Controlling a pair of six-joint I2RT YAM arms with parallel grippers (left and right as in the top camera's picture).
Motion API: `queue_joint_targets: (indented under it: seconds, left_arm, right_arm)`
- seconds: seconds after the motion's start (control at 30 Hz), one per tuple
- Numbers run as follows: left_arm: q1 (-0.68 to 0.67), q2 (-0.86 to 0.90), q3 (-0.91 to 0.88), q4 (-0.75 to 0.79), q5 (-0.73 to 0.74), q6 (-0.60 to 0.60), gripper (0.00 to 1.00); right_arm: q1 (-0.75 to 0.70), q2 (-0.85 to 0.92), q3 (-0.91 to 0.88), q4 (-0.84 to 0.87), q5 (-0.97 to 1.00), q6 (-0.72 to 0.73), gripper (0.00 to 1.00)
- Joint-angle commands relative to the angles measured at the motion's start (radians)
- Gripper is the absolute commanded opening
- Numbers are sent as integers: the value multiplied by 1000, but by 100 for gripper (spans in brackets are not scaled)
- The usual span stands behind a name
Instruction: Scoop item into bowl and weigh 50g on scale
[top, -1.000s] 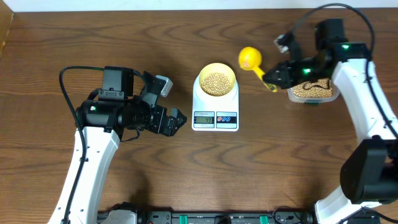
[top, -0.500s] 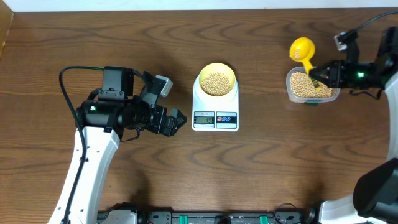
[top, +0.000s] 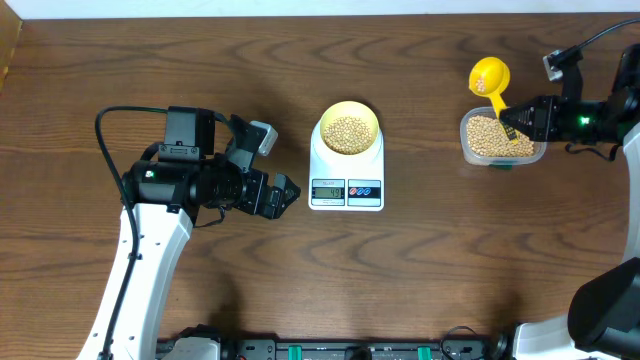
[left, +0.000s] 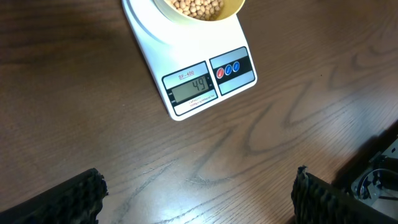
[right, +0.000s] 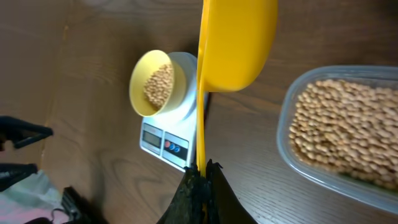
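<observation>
A pale yellow bowl (top: 375, 122) holding beige beans (top: 348, 133) sits on the white scale (top: 346, 198) at the table's middle. In the left wrist view the scale (left: 186, 59) has its display towards me, reading 49, with the bowl (left: 236, 7) at the top edge. My right gripper (top: 512, 120) is shut on the thin handle of a yellow scoop (top: 489, 77), held over the far left corner of a clear tub (top: 466, 150) of beans (top: 490, 138). A few beans show in the scoop (right: 236, 43). My left gripper (top: 283, 193) stands open and holds nothing, left of the scale.
The clear tub (right: 292, 158) stands at the far right, a hand's width from the scale (right: 163, 142) and bowl (right: 146, 65). Bare wood lies under my left gripper (left: 199, 193). My right gripper (right: 202, 171) hangs above the tub.
My right arm has carried the scoop from beside the bowl rightward to above the tub, then nudged slightly. The left arm, bowl and scale have not moved.
</observation>
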Motion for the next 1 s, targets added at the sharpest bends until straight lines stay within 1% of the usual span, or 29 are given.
queue_joint_targets:
  seconds: [0.0,0.37,0.53,0.73,0.87,0.97]
  left_arm:
    - [5,4,-5,-3,-9,6,98]
    - [5,4,-5,-3,-9,6,98]
    - [5,4,-5,-3,-9,6,98]
    - [5,4,-5,-3,-9,6,98]
    - [5,4,-5,-3,-9,6,98]
    - [5,4,-5,-3,-9,6,98]
  right_arm:
    - [45,-10,21,16,-96,-14,1]
    - [319,-10,21,178,-83,-14,1]
    - [431,-10,21,196,34,-14,1]
    - [510,-10,17,207,129,-14,1]
    - [536,1,16,222,192,-14,1]
    - [547,19,16,228,196,-14,1]
